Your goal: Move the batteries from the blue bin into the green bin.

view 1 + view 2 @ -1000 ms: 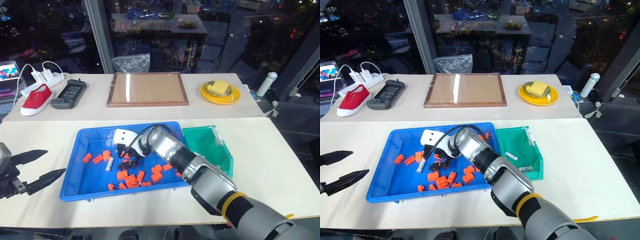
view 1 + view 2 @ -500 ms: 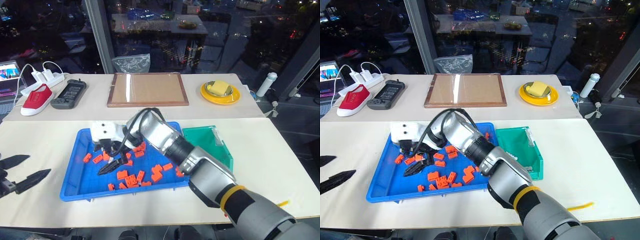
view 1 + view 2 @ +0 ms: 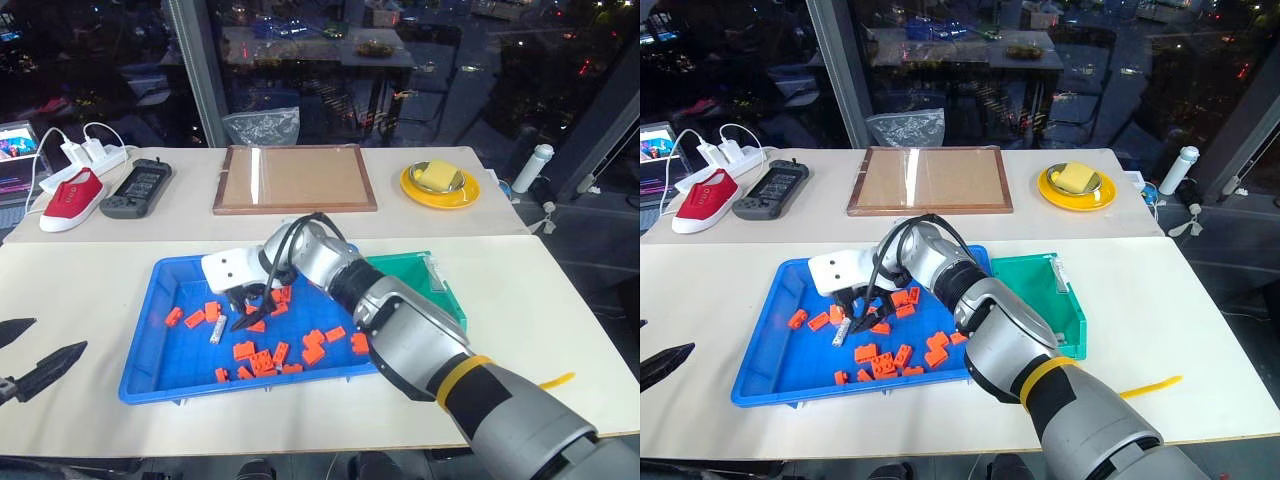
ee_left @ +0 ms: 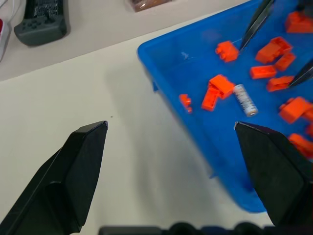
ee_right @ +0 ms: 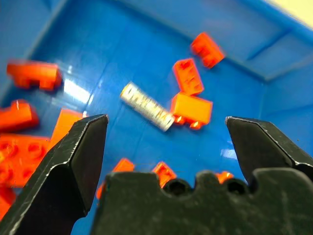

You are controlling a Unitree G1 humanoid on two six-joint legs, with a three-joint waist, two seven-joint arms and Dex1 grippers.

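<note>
I hang my right gripper [image 3: 243, 310], jaws wide and empty, mid-frame over the battery [image 5: 146, 106] in the blue bin [image 3: 150, 350], lining up a grab

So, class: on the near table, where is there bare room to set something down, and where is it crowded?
Bare tabletop lies right of the green bin and left of the blue bin. The blue bin's middle is crowded with orange blocks, one battery and the open right gripper.

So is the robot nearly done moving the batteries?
Not quite. One battery lies among the orange blocks in the blue bin. The right gripper hovers over it, fingers open, holding nothing. What is inside the green bin is hidden by the arm.
</note>
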